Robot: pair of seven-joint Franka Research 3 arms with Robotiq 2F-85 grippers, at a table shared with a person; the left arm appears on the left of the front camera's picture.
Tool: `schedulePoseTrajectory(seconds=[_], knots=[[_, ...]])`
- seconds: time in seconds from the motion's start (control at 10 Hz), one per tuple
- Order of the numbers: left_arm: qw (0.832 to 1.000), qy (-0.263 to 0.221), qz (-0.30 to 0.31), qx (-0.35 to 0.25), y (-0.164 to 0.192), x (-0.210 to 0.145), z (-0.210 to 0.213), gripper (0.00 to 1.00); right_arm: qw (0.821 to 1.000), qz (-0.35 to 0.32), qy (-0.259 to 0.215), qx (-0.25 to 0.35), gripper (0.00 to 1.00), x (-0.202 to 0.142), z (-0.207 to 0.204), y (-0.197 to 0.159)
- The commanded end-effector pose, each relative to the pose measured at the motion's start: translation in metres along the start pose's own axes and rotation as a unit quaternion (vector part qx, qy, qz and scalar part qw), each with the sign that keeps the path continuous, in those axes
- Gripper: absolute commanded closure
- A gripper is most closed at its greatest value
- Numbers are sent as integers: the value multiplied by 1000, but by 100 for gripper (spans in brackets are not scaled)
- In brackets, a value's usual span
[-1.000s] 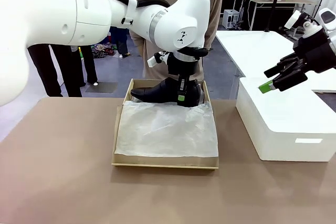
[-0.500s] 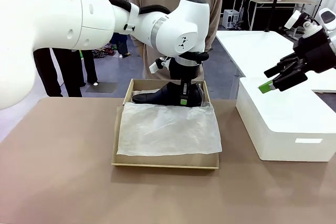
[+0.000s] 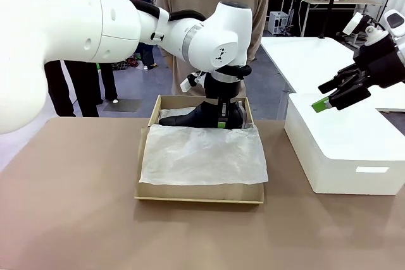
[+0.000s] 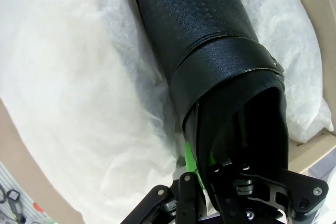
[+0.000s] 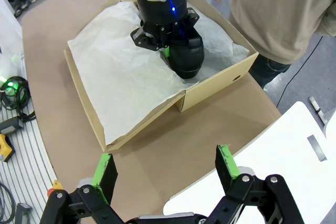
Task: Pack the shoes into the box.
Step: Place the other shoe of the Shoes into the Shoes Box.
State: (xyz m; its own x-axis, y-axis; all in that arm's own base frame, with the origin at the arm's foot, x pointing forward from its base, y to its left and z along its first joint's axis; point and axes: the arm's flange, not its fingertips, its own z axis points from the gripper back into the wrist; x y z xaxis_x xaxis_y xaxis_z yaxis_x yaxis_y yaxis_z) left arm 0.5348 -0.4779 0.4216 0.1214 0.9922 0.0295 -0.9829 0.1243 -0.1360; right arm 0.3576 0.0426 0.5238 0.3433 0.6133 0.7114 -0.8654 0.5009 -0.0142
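We read no legible txt, brand or no. in any view. The left arm's joint housing carries a small dark logo mark (image 3: 219,55): a symbol, not letters. The white block (image 3: 342,150), at the worktop's right edge, has a pale rect. patch (image 3: 372,169) on its near face, blank. The shoe (image 4: 210,40) upper has embossed dots, no lettering.

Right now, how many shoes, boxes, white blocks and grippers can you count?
Shoe: 1
Box: 1
White block: 1
Grippers: 2, left gripper and right gripper
Total: 5
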Motion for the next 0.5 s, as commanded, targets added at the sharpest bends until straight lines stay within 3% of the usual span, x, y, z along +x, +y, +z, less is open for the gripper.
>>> schedulePoseTrajectory(seconds=[0.0, 0.4], knots=[[999, -18, 47, -11, 2, -1, 2, 86, 1000, 10, -17, 7, 0, -1, -1, -4], [999, -14, 51, -6, -1, 1, 1, 7, 1000, 10, -17, 7, 0, -1, -1, -4]])
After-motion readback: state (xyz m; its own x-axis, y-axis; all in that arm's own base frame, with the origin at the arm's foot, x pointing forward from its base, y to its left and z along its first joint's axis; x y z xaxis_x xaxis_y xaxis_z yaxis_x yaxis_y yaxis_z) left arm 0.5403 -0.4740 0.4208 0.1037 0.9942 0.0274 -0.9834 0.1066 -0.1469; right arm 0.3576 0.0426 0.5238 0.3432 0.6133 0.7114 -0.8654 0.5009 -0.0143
